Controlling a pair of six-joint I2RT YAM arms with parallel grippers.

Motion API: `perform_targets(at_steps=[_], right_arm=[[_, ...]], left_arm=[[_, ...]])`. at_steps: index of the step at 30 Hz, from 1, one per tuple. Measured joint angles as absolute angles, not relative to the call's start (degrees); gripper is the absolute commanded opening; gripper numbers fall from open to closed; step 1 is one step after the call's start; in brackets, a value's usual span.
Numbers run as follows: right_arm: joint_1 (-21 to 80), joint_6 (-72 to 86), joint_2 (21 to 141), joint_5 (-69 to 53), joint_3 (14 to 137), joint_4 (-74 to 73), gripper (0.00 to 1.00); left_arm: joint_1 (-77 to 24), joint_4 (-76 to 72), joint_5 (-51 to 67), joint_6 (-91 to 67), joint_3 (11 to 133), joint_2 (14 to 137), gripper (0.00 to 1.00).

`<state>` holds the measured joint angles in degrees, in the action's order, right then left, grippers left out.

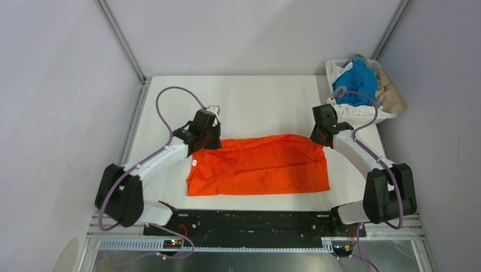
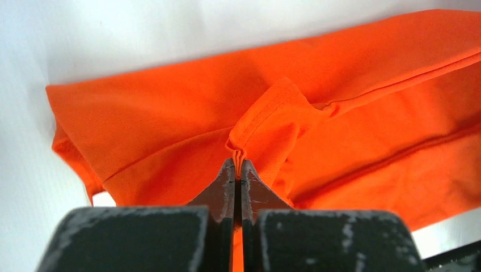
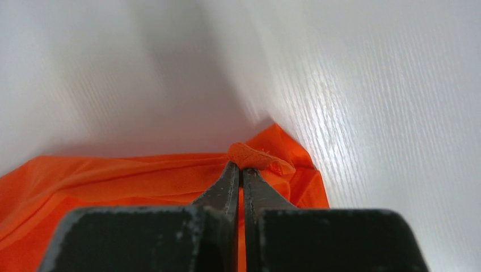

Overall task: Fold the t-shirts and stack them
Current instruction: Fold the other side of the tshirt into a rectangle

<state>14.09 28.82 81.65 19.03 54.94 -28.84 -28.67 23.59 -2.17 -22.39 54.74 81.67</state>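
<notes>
A bright orange t-shirt (image 1: 261,164) lies spread wide across the near middle of the white table, its small white neck tag (image 1: 194,162) at the left edge. My left gripper (image 1: 211,139) is shut on the shirt's far left edge; in the left wrist view (image 2: 240,160) a pinched fold of orange cloth (image 2: 272,122) rises from the tips. My right gripper (image 1: 321,136) is shut on the far right corner; in the right wrist view (image 3: 243,165) a hemmed bit of cloth (image 3: 252,156) sits in the tips. The blue t-shirt (image 1: 356,84), white cloth (image 1: 340,72) and beige t-shirt (image 1: 391,90) are in the basket.
The white plastic basket (image 1: 363,115) stands at the table's far right corner, with the beige shirt hanging over its right side. Grey walls and metal frame posts (image 1: 120,39) close in the table. A black rail (image 1: 249,218) runs along the near edge between the arm bases.
</notes>
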Motion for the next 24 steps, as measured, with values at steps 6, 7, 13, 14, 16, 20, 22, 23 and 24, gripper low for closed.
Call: perform_targets(at_steps=[6, 7, 13, 14, 16, 20, 22, 23, 24], right_arm=[[14.09, 27.79, 78.54, 19.03, 52.16, -28.86, 0.0], [14.09, 27.31, 78.52, 19.07, 52.07, -28.86, 0.0], [14.13, 20.18, 76.71, 19.31, 51.03, -27.0, 0.0], [14.13, 17.93, 76.25, 18.92, 50.94, -25.89, 0.0], [14.13, 12.8, 75.64, 17.21, 50.87, -22.35, 0.0], [14.06, 1.89, 76.47, 11.11, 50.85, -13.78, 0.0], [14.09, -2.04, 77.93, 9.43, 50.85, -10.66, 0.0], [14.15, -3.31, 78.65, 8.99, 50.85, -9.85, 0.0], [14.2, -4.62, 79.57, 8.51, 50.85, -9.39, 0.0]], left_arm=[[-30.96, 22.96, -4.29, -25.3, 47.44, 70.61, 0.0], [-31.14, 22.81, -4.45, -25.69, 46.28, 68.99, 0.0], [-31.57, 22.85, -4.38, -27.68, 40.27, 61.98, 0.0], [-31.59, 22.85, -4.4, -28.01, 39.48, 61.04, 0.0], [-31.62, 22.98, -4.43, -28.51, 38.61, 59.96, 0.0], [-31.62, 22.96, -4.62, -29.02, 38.48, 60.16, 0.0], [-31.66, 23.0, -5.13, -29.28, 38.74, 60.9, 0.0], [-31.66, 22.96, -5.41, -29.5, 38.96, 61.45, 0.0], [-31.66, 22.98, -5.54, -29.56, 39.35, 62.11, 0.0]])
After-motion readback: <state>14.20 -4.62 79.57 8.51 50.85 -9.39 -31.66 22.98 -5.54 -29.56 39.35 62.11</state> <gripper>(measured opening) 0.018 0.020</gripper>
